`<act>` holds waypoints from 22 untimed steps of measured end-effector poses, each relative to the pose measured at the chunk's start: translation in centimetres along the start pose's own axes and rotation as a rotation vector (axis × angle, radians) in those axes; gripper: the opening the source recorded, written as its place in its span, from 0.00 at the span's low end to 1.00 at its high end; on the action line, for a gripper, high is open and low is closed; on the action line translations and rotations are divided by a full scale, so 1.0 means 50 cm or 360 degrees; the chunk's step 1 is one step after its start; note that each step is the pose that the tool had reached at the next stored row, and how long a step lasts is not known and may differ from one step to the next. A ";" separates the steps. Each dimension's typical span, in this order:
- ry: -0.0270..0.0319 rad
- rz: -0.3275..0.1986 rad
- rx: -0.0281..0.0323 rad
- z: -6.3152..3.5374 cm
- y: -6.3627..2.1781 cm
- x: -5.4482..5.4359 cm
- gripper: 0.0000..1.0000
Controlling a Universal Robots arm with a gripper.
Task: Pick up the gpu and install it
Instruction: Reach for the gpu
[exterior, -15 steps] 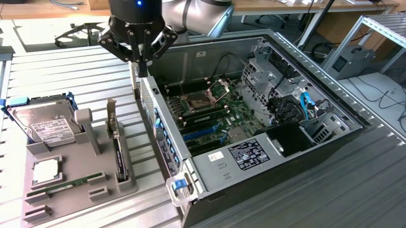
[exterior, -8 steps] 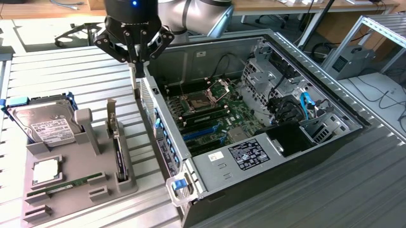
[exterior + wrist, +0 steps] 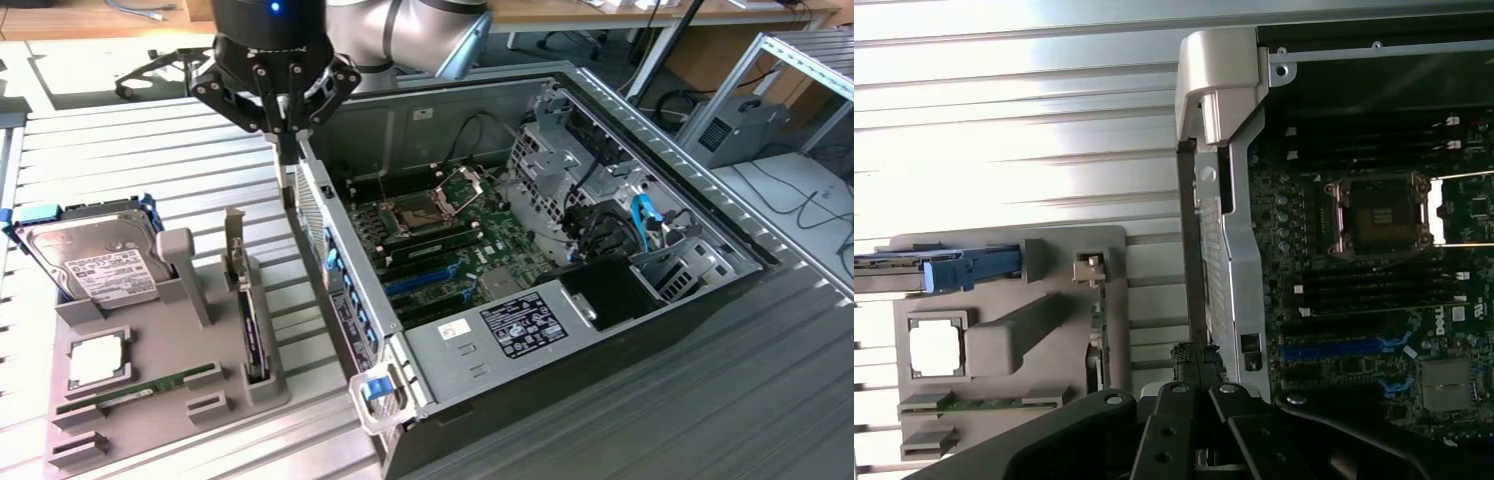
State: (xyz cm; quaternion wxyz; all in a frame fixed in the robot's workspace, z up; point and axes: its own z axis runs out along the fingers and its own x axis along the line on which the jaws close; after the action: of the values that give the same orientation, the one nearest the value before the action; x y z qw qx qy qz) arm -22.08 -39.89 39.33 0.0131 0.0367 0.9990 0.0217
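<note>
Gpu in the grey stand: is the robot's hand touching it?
Apart. The exterior view shows the hand up beside the computer case's wall, with bare table between it and the gpu.

The ribbed silvery metal bench [image 3: 134, 170] shines glossy where light strikes it. The grey moulded plastic holder [image 3: 147, 432] looks matt and smooth. The open computer case [image 3: 454, 350] is bare sheet metal with a dull satin finish. The silver metal hard drive [image 3: 74, 240] bears a white paper label [image 3: 104, 272]. The black claw [image 3: 283, 128] looks matt.
</note>
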 end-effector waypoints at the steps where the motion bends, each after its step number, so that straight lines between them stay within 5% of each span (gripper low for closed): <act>1: -0.00001 0.0000 -0.00001 0.000 0.000 0.001 0.11; 22: 0.00000 0.0000 0.00000 -0.001 -0.002 0.024 0.11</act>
State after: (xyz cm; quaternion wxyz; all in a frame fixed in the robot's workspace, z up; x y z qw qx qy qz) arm -23.27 -39.89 39.33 0.0131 0.0367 0.9990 0.0217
